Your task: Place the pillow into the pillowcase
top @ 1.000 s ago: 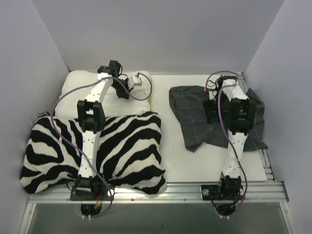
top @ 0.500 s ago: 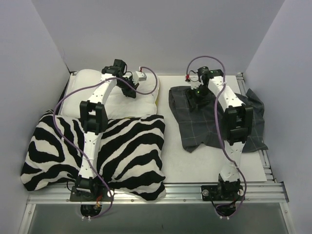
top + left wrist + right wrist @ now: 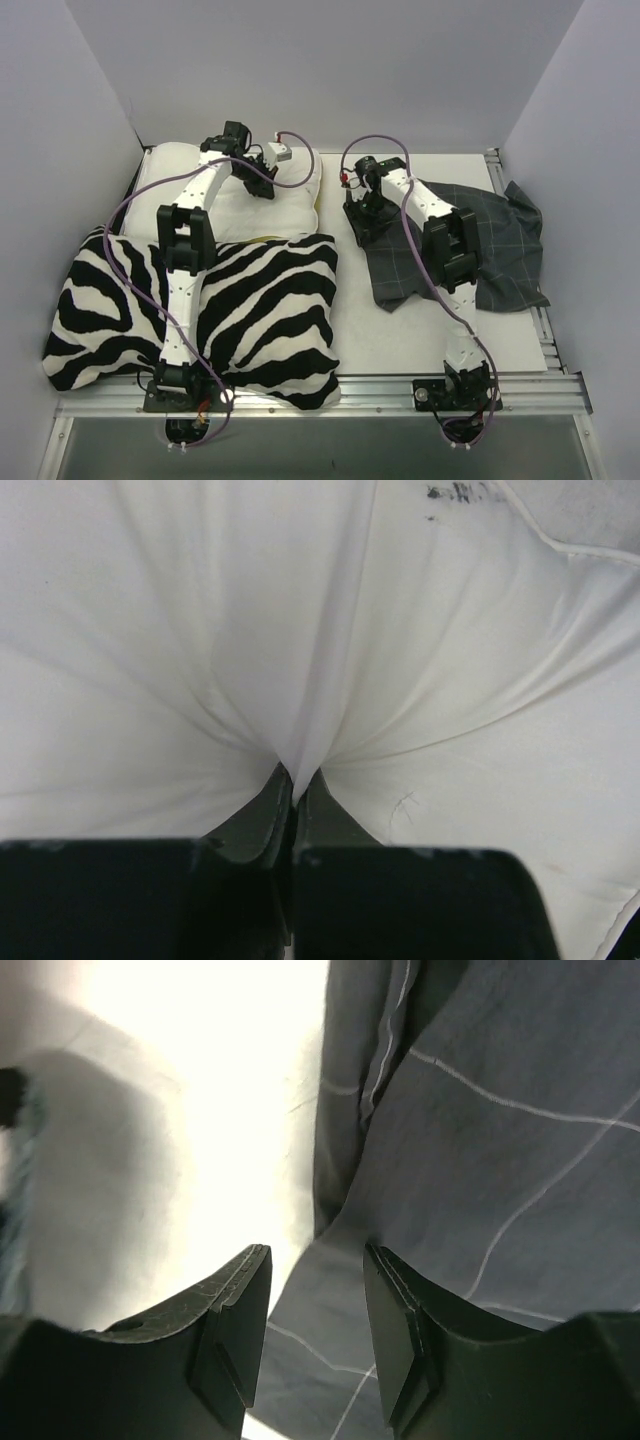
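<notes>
The zebra cushion fills the near left. Behind it, at the far left, lies the pillow, its cover pinched by the left gripper. The right gripper, jaws spread, has swung left to the far-left edge of the pillowcase, probably seeking the opening.

One pillow, one pillowcase, one zebra cushion, one table, two arms.

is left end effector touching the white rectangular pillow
Touching. The left wrist view shows the left end effector pinched shut on a fold of the white rectangular pillow.
</notes>
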{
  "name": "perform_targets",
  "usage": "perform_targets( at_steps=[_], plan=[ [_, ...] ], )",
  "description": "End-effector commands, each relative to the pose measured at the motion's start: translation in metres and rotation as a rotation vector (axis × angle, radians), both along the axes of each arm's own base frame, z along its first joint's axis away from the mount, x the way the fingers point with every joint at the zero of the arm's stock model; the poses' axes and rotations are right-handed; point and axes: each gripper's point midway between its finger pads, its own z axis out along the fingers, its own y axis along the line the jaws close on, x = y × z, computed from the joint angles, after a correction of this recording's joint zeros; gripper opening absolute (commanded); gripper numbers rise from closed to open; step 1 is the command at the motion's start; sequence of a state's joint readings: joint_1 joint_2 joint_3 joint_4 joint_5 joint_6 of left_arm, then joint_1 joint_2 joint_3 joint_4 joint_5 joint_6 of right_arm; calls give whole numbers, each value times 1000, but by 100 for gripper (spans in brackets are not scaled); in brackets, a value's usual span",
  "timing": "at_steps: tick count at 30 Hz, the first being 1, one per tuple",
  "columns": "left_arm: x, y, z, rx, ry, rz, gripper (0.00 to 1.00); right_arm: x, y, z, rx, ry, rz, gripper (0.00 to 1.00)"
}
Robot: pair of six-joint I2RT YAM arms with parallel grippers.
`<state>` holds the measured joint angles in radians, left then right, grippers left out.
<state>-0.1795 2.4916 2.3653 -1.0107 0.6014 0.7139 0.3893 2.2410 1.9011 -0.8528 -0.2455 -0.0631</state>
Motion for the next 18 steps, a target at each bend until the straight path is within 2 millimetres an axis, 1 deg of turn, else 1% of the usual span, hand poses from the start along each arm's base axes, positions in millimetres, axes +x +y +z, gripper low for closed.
perform_targets(
  at_steps=[1, 4, 6, 8, 10, 11, 13, 14, 16, 17, 18],
  plan=[
    [3, 8, 27, -23, -47, 19, 0, 9, -4, 8, -58, -37, -35, 42],
    [3, 13, 23, -15, -45, 27, 0, 10, -4, 1, -82, -38, -31, 42],
    [3, 12, 23, -18, -43, 27, 0, 11, -6, -4, -96, -36, -37, 42],
    [3, 15, 22, -15, -41, 33, 0, 13, -9, -7, -116, -38, -38, 39],
    [2, 14, 22, -13, -42, 32, 0, 14, -12, -11, -130, -38, -41, 31],
    [1, 15, 19, -10, -36, 33, 0, 15, -13, -11, -134, -37, -41, 25],
    [1, 17, 20, -10, -34, 39, 0, 15, -14, -10, -129, -41, -41, 19],
    [-1, 17, 17, -8, -29, 37, 0, 15, -15, -9, -126, -41, -44, 12],
    [-1, 18, 18, -8, -31, 37, 0, 15, -15, -5, -112, -39, -47, 6],
    [-1, 18, 17, -6, -31, 38, 0, 15, -16, -1, -100, -44, -50, 1],
    [-1, 18, 16, -6, -31, 38, 0, 14, -17, 3, -88, -45, -48, 0]
  ],
)
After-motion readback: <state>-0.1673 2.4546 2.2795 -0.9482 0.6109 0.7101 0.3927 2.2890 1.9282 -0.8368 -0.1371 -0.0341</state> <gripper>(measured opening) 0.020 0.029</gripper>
